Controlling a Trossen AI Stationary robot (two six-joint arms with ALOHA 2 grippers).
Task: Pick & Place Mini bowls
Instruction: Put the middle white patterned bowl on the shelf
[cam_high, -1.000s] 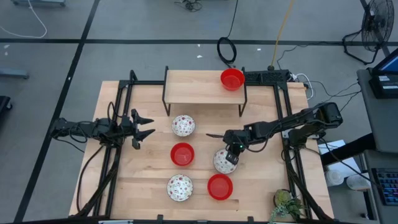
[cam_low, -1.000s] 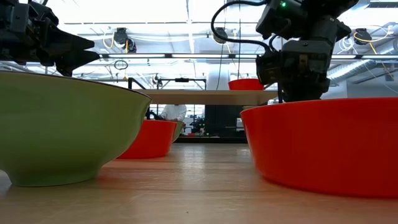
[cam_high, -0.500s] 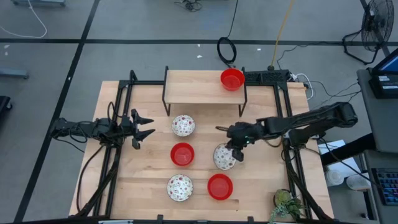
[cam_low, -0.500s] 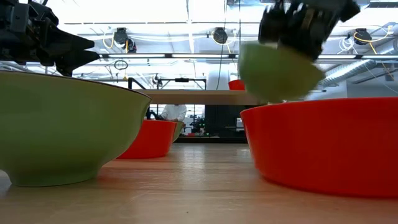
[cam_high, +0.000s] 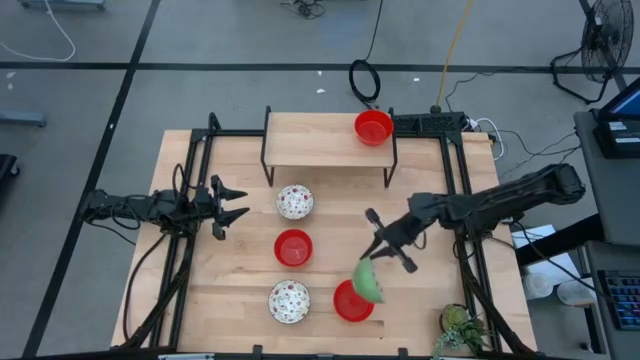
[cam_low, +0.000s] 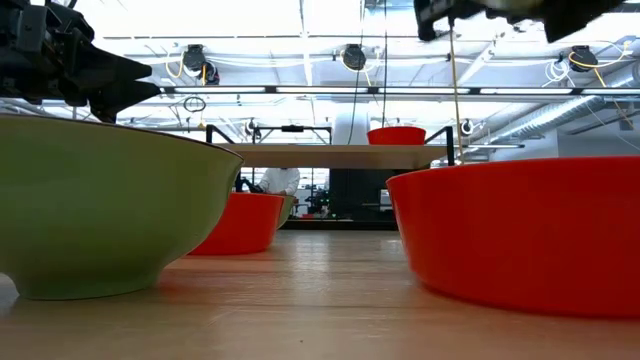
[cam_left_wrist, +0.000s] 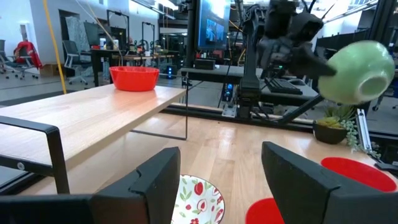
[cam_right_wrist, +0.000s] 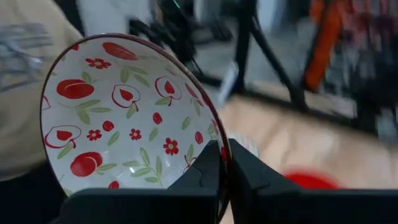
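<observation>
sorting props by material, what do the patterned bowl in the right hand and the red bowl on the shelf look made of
Patterned bowl: looks like glazed ceramic, a glossy white inside with printed red fruit and flowers and a dark rim, green outside; melamine is possible. Red bowl on the shelf: smooth, uniformly red and slightly shiny, likely plastic or glazed ceramic. The shelf looks like pale wood with visible grain.

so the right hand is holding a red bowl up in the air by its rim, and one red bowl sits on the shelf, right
Not quite: the right hand is holding a patterned bowl, white inside with red fruit and flowers, not a red one. The right wrist view shows its rim pinched between the fingers. The rest stands: it is lifted, and one red bowl sits on the shelf.
</observation>
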